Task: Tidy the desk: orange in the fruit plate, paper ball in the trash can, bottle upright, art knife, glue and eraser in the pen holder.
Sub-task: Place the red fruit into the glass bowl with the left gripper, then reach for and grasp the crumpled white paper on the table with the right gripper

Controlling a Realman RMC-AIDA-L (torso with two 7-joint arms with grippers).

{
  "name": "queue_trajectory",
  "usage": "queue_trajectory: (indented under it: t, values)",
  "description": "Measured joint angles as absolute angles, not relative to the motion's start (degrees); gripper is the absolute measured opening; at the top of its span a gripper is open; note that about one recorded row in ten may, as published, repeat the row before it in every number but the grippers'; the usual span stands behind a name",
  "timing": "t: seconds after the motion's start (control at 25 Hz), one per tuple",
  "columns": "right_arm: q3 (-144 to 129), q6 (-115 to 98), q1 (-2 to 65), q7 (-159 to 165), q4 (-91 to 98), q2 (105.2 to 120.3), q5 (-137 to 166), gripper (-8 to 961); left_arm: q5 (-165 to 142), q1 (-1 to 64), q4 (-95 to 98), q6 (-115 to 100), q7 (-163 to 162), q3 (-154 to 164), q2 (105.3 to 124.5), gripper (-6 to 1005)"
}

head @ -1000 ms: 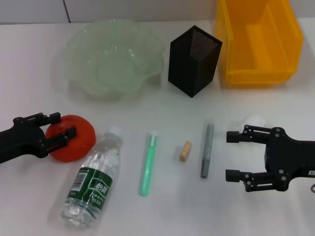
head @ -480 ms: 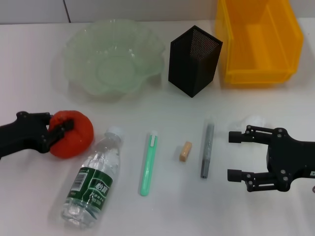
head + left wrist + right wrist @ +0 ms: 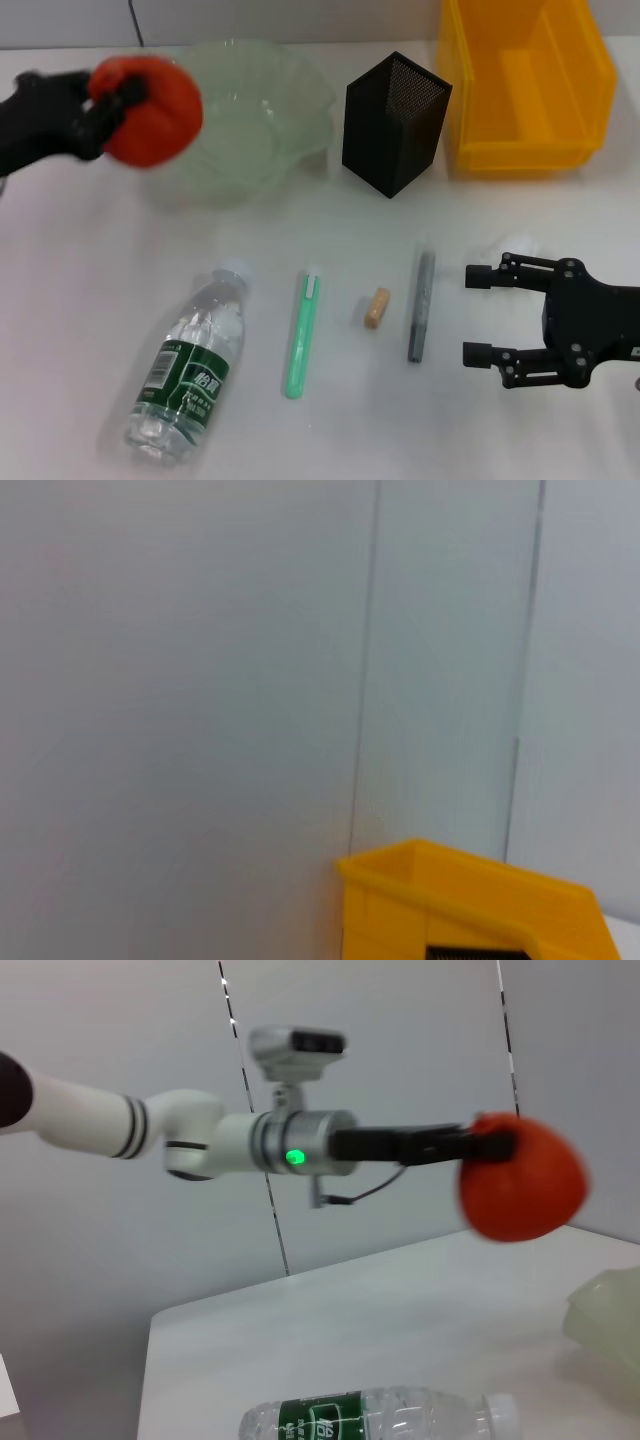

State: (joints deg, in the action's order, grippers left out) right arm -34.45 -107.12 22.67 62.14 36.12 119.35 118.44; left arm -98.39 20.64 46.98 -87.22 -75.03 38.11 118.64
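Observation:
My left gripper [image 3: 118, 96] is shut on the orange [image 3: 155, 112] and holds it in the air over the left rim of the fruit plate [image 3: 270, 125]. The right wrist view shows the orange [image 3: 520, 1190] pinched at the left gripper's [image 3: 490, 1145] tip. The bottle [image 3: 190, 370] lies on its side at the front left. A green stick [image 3: 300, 333], the eraser [image 3: 376, 308] and a grey stick [image 3: 420, 305] lie in a row. My right gripper [image 3: 480, 315] rests open beside the grey stick, with the paper ball [image 3: 515, 245] just behind it.
The black pen holder [image 3: 393, 122] stands right of the fruit plate, and the yellow trash can [image 3: 520, 155] sits at the back right. The left wrist view shows only a wall and the trash can's corner [image 3: 470, 900].
My left gripper has lifted the orange off the table and carried it up and back to the fruit plate's left rim. The right gripper has stayed put.

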Motion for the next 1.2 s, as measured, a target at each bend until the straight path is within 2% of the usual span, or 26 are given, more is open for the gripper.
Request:
queue_trajectory:
  t: [0.08, 0.16, 0.2, 0.24, 0.4, 0.52, 0.56, 0.72, 0.88, 1.0, 1.2]
  values:
    - [-34.44, -107.09, 22.63, 62.13, 36.13, 119.35, 118.43, 819, -97.18, 27.10, 41.82, -81.43, -72.74, 39.03, 118.71, 113]
    - [-34.44, -107.09, 22.59, 62.13, 36.13, 119.35, 118.41, 819, -96.60, 31.52, 36.46, -74.52, -69.81, 39.80, 118.80, 101]
    - [-34.44, -107.08, 22.59, 62.14, 36.13, 119.35, 118.40, 819, -96.60, 31.52, 36.46, -74.52, -69.81, 39.80, 118.80, 94]
    - [-34.45, -107.07, 22.59, 62.13, 36.12, 119.36, 118.39, 819, -95.41, 35.01, 31.90, -67.76, -68.58, 39.83, 118.87, 88]
    - [-34.45, -107.04, 22.58, 62.16, 36.12, 119.36, 118.38, 818, -94.61, 39.10, 27.00, -59.40, -66.57, 40.67, 119.13, 127]
    - [-34.45, -107.03, 22.58, 62.46, 36.13, 119.36, 118.38, 817, -94.54, 39.87, 26.27, -57.99, -65.53, 41.99, 119.23, 155]
    - [-34.45, -107.03, 22.58, 62.53, 36.12, 119.36, 118.38, 817, -94.41, 39.91, 26.22, -57.97, -65.41, 42.33, 119.23, 165]
    - [-32.83, -106.73, 22.62, 63.87, 36.16, 119.32, 118.38, 817, -94.10, 39.40, 26.78, -59.20, -65.71, 42.80, 119.18, 306]
    - [-31.48, -107.05, 22.84, 69.80, 39.26, 119.18, 118.17, 816, -94.05, 35.87, 31.00, -67.55, -68.72, 44.29, 118.73, 467]
    - [-32.07, -108.20, 22.84, 79.77, 47.87, 119.25, 117.87, 815, -94.45, 31.62, 35.22, -78.31, -70.03, 48.21, 118.37, 604]
    - [-37.39, -107.79, 24.30, 108.23, 69.85, 119.20, 122.32, 815, -94.52, 24.68, 39.70, -85.91, -69.08, 55.56, 118.37, 733]
